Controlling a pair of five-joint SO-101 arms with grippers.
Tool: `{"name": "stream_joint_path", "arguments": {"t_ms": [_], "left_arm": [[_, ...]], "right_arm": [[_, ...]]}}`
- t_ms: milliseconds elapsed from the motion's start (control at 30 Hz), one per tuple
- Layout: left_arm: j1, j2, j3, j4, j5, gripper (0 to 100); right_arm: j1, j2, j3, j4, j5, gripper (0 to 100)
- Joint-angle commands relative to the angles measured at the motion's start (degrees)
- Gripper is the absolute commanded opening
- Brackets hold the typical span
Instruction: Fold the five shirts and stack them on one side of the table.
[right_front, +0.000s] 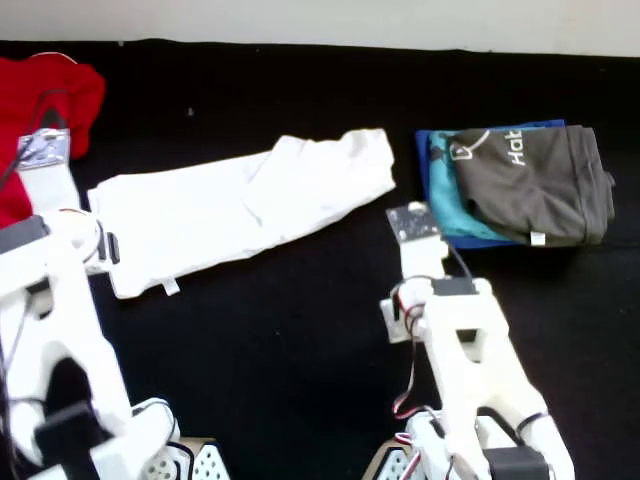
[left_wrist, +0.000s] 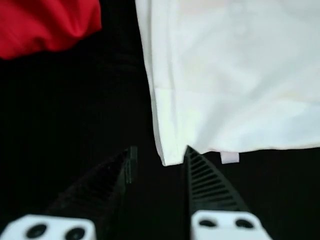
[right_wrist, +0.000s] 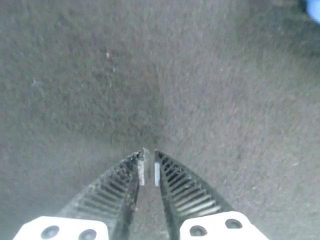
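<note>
white shirt (right_front: 240, 210): was soft matt cloth, mostly smooth, lightly creased
red shirt (right_front: 50, 95): was matt cloth, rumpled
grey shirt (right_front: 540, 180): was smooth, fine cloth with printed lettering
table cover (right_wrist: 150, 75): was black matt fabric, felt-like and faintly fuzzy
left gripper (left_wrist: 160, 150): was matt black plastic, ribbed on the inner faces
right gripper (right_wrist: 149, 155): was the same ribbed black plastic
left arm (right_front: 62, 300), right arm (right_front: 468, 340): were smooth white plastic

The left tool (left_wrist: 160, 152) hangs over the black cloth-covered tabletop (left_wrist: 75, 110) with its two black ribbed fingers (left_wrist: 207, 185) spread apart. A corner of the flat white fabric shirt (left_wrist: 235, 75) lies between the fingertips, close against one of them. A small white tag (left_wrist: 230, 158) shows at the hem just beside it. A crumpled red fabric garment (left_wrist: 45, 25) sits in a corner of the frame, apart from the white shirt.
</note>
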Motion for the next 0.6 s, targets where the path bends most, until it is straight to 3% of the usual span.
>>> {"name": "stream_joint_path", "arguments": {"t_ms": [0, 167, 300, 567], "left_arm": [[-1.01, 9.19, -6.55, -1.67, 0.53, 20], [-0.84, 21.05, -16.13, -1.67, 7.82, 21], [0.92, 29.05, -22.81, 0.09, 9.58, 21], [5.49, 43.65, -36.00, 6.95, 15.38, 21]], "right_arm": [[0.66, -4.53, 3.38, -1.80, 0.70, 3.0], [0.66, -8.66, 7.52, -3.12, 0.70, 3.0], [1.01, -10.86, 9.54, -3.12, 0.70, 3.0], [9.89, -12.26, 10.77, -3.30, 0.79, 3.0]]}}
